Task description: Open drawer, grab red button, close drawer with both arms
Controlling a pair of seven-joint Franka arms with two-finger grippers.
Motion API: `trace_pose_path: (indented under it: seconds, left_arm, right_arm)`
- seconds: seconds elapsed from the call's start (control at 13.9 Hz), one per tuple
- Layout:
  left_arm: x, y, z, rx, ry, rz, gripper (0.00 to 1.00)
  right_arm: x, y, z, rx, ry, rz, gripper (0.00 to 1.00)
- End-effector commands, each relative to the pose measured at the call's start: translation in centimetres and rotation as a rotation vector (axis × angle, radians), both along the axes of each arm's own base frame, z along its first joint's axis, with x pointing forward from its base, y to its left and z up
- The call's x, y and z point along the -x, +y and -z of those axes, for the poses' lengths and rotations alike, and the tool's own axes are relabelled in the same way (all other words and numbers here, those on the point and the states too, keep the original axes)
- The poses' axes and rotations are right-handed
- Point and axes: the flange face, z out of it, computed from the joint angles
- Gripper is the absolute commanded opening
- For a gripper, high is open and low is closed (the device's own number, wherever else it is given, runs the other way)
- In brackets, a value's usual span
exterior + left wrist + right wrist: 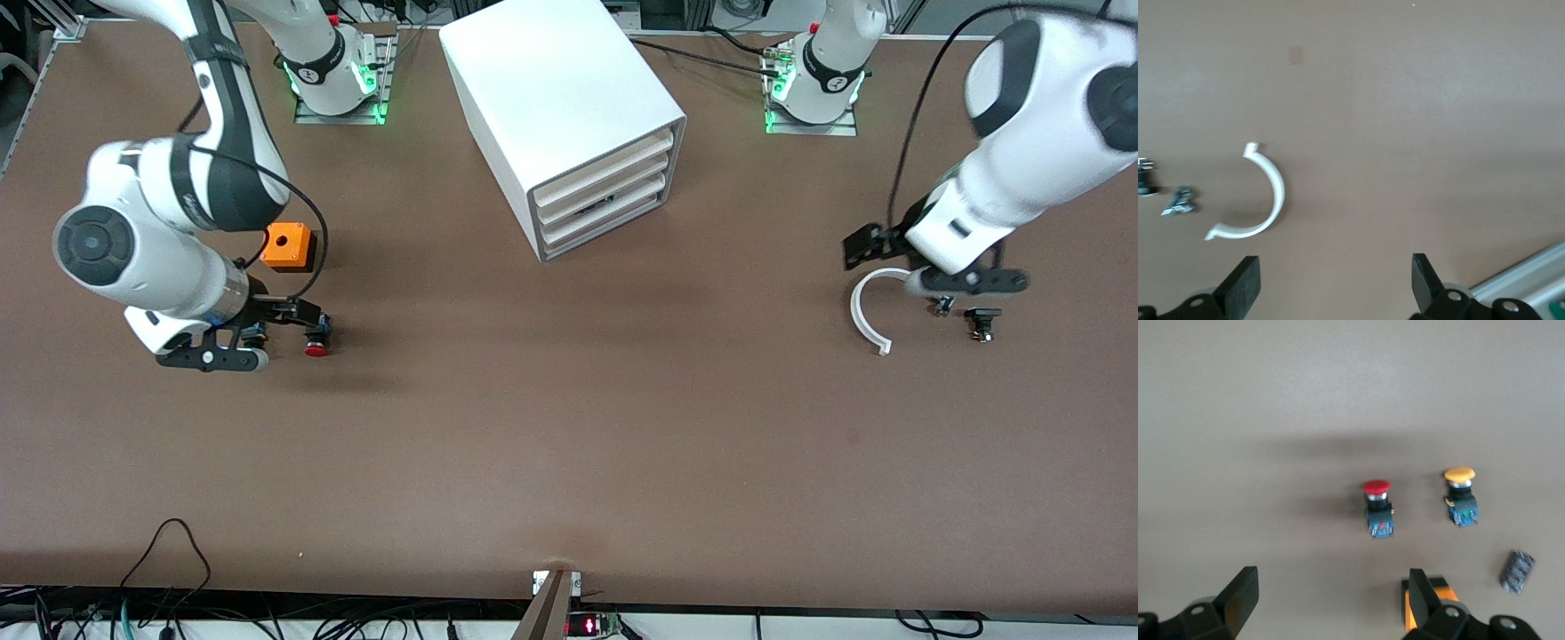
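The white cabinet (560, 98) stands at the middle of the table near the arms' bases. Its four tray drawers (605, 191) all look pushed in. The red-capped button (315, 342) lies on the table toward the right arm's end, and it also shows in the right wrist view (1377, 507). My right gripper (298, 313) hangs open and empty over the table between that button and the orange cube (289, 246); its jaws (1331, 603) stand wide apart. My left gripper (876, 247) is open and empty (1336, 287) over the table toward the left arm's end.
A yellow-capped button (1460, 495) lies beside the red one, with a small grey part (1517, 571) close by. The orange cube (1435, 600) sits by one right finger. A white half ring (867, 313) and two small dark parts (981, 322) lie by the left gripper.
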Motion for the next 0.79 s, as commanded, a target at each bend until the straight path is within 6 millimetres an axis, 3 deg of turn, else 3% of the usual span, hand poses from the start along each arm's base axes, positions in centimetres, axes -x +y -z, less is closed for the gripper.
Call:
trace_pose_path:
  seconds: [0.0,0.14,0.29,0.5,0.72]
  left_arm:
    - [0.7,2.4,-4.0,-0.022,0.028,0.050,1.00]
    - [0.8,2.8,-4.6,-0.064,0.032,0.063,1.00]
    - [0.4,2.9,-5.1,-0.095,0.009,0.075,1.00]
    - [-0.2,2.8,-5.3,-0.082,-0.032,0.078,1.00]
    - [-0.2,2.8,-5.2,-0.087,-0.029,0.079,1.00]
  right_arm:
    - [-0.5,0.8,-5.7,-0.005,-0.004,0.032,1.00]
    - [-0.6,0.2,-8.8,-0.016,-0.033,0.029,1.00]
    - [-0.2,-1.1,-13.1,-0.052,-0.097,0.031,1.00]
    - [1.0,-2.1,-17.1,0.015,-0.145,-0.002,1.00]
    - [0.7,-4.6,-17.6,0.039,-0.154,-0.023,1.00]
